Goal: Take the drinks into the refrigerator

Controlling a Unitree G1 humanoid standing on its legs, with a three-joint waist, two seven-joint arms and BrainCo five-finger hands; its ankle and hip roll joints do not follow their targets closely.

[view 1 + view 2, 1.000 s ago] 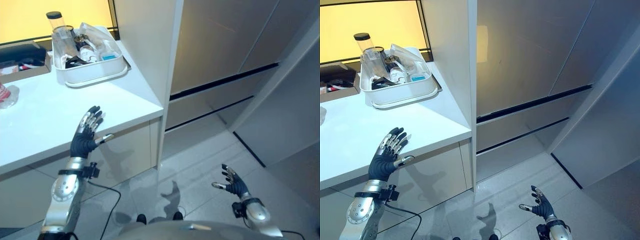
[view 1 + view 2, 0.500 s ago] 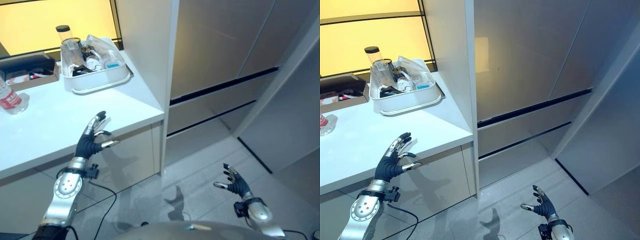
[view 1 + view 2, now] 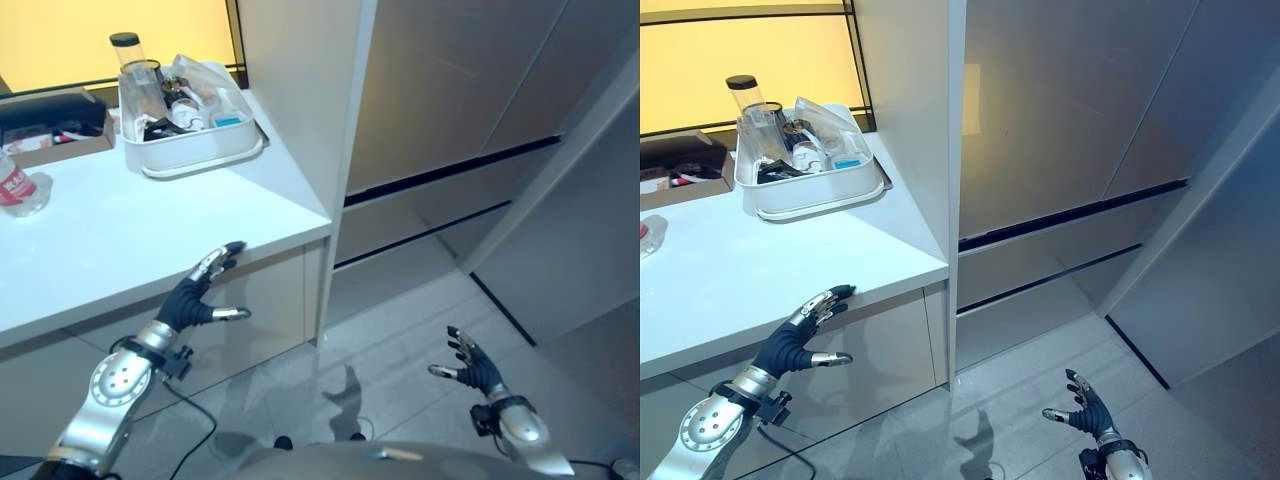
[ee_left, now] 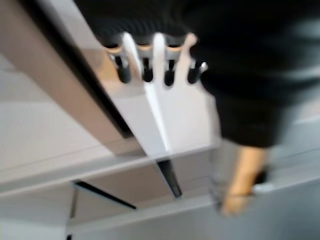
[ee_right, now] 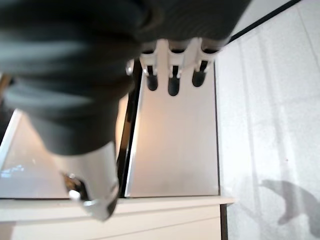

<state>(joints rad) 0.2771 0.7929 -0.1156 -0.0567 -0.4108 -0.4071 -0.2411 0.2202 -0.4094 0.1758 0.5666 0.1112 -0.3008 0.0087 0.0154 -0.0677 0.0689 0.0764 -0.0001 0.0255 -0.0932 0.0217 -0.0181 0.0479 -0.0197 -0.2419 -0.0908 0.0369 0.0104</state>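
Clear plastic bottle (image 3: 18, 190) standing at the white bench's (image 3: 120, 240) far left likely light, slippery, best gripped mid-body; left hand (image 3: 196, 293) and right hand (image 3: 468, 366) both spread, empty.

Counter (image 3: 120, 240) on the left; refrigerator (image 3: 450, 100) on the right, an upright panel (image 3: 300, 100) between them. Tub (image 3: 190, 150) at the counter's back right corner, against the panel, holding a jar (image 3: 128, 62) and other items. Box (image 3: 50, 125) left of the tub along the back edge. Bottle (image 3: 15, 190) standing at the counter's left edge. Floor (image 3: 400, 330) before the refrigerator.
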